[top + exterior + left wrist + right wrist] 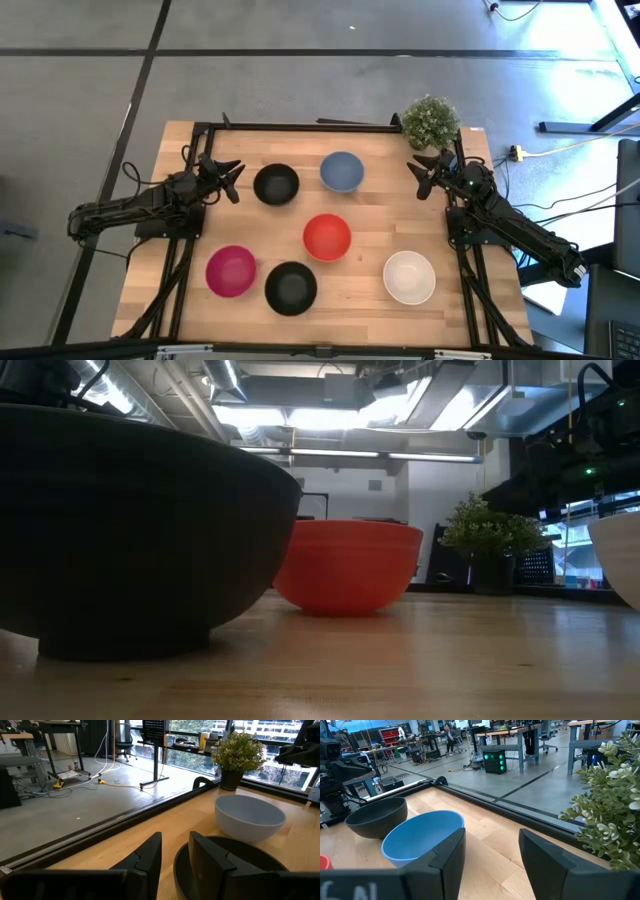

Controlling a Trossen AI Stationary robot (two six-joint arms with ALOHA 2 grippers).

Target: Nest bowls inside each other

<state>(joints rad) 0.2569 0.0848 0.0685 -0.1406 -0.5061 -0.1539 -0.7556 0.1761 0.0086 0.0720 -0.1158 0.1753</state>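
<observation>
We see six bowls lying apart on the wooden counter, none yet inside another, so the nesting looks unstarted. At the back stand a black bowl and the light blue bowl; the red bowl sits near the middle; along the front lie the magenta-pink bowl, a second black bowl and the white bowl. All rest upright with mouths up, which suits dropping one into the next.

Our left claw hovers just beside the back black bowl, its fingers slightly open and holding nothing; in its wrist view that bowl's rim lies right under the fingers, so we judge it is lined up for a rim grasp there. Our right claw waits near the back right corner, close to the small potted plant, fingers wide apart and empty, facing the light blue bowl. We judge each arm is parked by its nearest bowl, and the plant's closeness to the right arm calls for care.
</observation>
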